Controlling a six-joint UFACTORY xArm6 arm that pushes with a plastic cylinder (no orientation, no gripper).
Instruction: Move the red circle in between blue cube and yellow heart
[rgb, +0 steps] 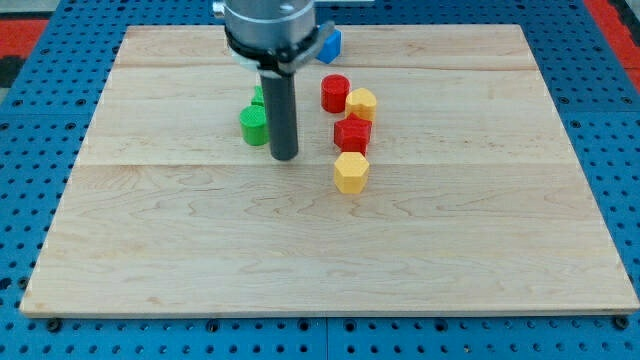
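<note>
The red circle (335, 93) stands on the wooden board (330, 230), near the view's top centre. The yellow heart (362, 103) touches its right side. The blue cube (329, 44) lies at the view's top, partly hidden behind the arm's mount. My tip (285, 157) rests on the board to the left of and below the red circle, just right of a green circle (254, 126). A second green block (259, 96) peeks out behind the rod; its shape is hidden.
A red block (352, 133) lies below the yellow heart, and a yellow hexagon (351, 172) lies below that. Blue perforated table surrounds the board, with its edges at all four sides.
</note>
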